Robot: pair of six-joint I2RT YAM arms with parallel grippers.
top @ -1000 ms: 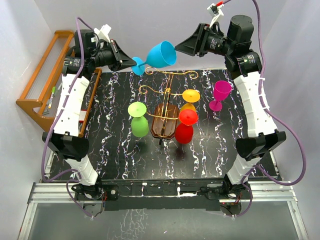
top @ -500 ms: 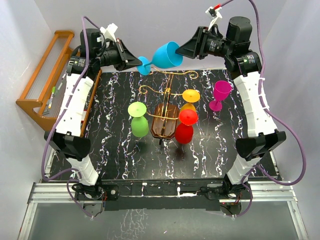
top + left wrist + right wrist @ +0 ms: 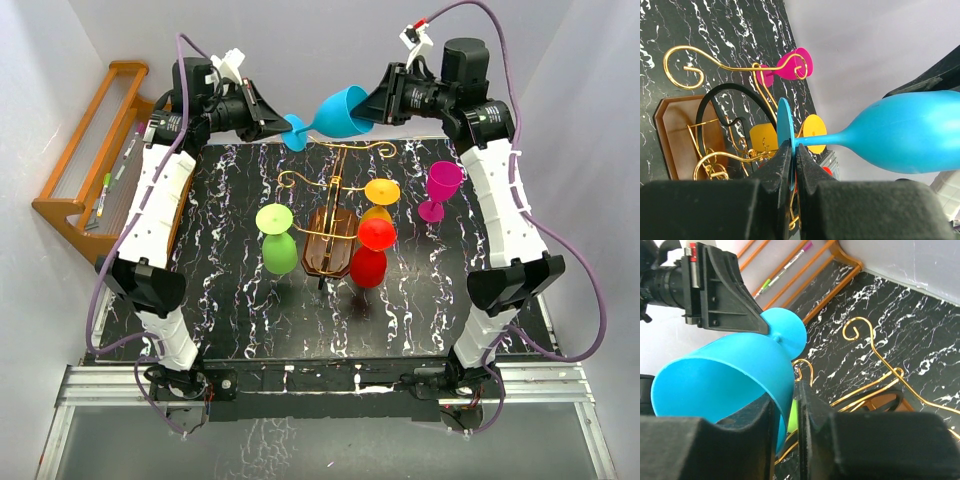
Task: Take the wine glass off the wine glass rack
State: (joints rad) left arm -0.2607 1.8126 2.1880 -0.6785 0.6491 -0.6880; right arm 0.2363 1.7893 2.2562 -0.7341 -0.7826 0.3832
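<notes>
Glass (image 3: 343,110) off rack (image 3: 322,255), midair handover: L tool (image 3: 791,148) clamps foot; R tool (image 3: 786,401) narrow astride bowl rim, pinch unclear; next R firms, L releases.

Robot lab bench, white booth walls (image 3: 330,40), aluminium rail (image 3: 110,385)

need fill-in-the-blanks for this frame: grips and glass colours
The left gripper and right gripper are both shut on the ____ wine glass.
Its foot is held by the ____ gripper.
On the wine glass rack, the hanging glass nearest the left arm is ____.
Missing: blue; left; green.
</notes>
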